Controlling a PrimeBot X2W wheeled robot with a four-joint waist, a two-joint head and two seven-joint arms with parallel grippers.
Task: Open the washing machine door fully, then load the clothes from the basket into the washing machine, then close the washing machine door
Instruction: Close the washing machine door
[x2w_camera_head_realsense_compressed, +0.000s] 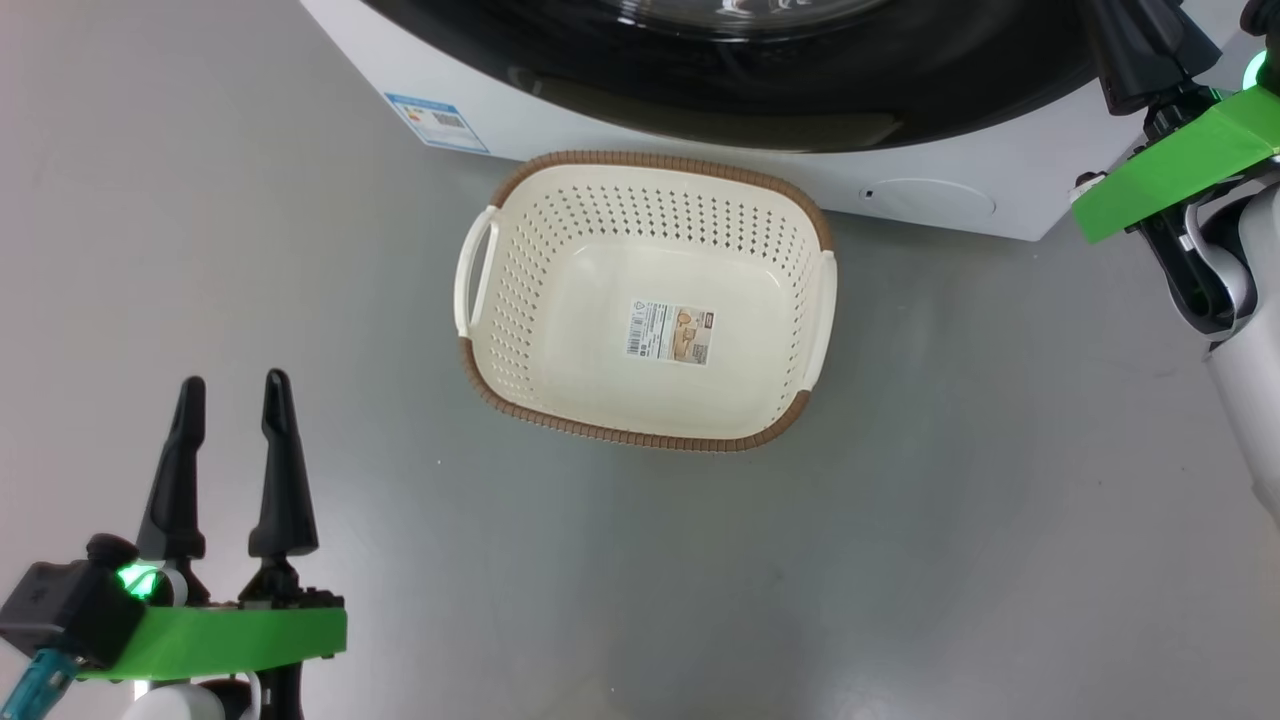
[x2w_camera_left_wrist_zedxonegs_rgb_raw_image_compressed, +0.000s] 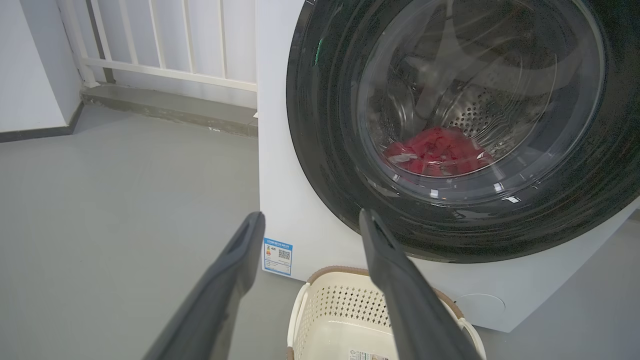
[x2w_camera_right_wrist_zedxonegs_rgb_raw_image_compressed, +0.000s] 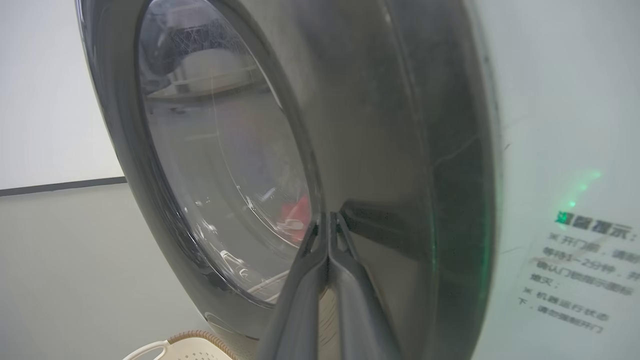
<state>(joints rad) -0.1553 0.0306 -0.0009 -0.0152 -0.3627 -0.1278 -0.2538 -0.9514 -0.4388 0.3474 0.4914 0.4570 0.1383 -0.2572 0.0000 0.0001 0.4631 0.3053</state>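
The cream basket (x2w_camera_head_realsense_compressed: 520, 290) with a brown rim stands on the grey floor in front of the washing machine (x2w_camera_head_realsense_compressed: 1010, 205); inside it I see just a label. The glossy black washing machine door (x2w_camera_left_wrist_zedxonegs_rgb_raw_image_compressed: 325, 125) lies against the machine's white front. Behind its glass, the red clothes (x2w_camera_left_wrist_zedxonegs_rgb_raw_image_compressed: 435, 152) rest in the steel drum. My left gripper (x2w_camera_head_realsense_compressed: 232, 385) hovers open over the floor to the basket's left, holding nothing. My right gripper (x2w_camera_right_wrist_zedxonegs_rgb_raw_image_compressed: 327, 217) is shut, its tips at the door's black ring (x2w_camera_right_wrist_zedxonegs_rgb_raw_image_compressed: 400, 150), apparently touching it.
A blue sticker (x2w_camera_head_realsense_compressed: 437, 122) marks the machine's lower corner. A round cover (x2w_camera_head_realsense_compressed: 930, 198) sits low on its front. Left of the machine are a white railing (x2w_camera_left_wrist_zedxonegs_rgb_raw_image_compressed: 165, 50) and a raised grey kerb (x2w_camera_left_wrist_zedxonegs_rgb_raw_image_compressed: 170, 107). A printed notice (x2w_camera_right_wrist_zedxonegs_rgb_raw_image_compressed: 580, 270) sits beside the door.
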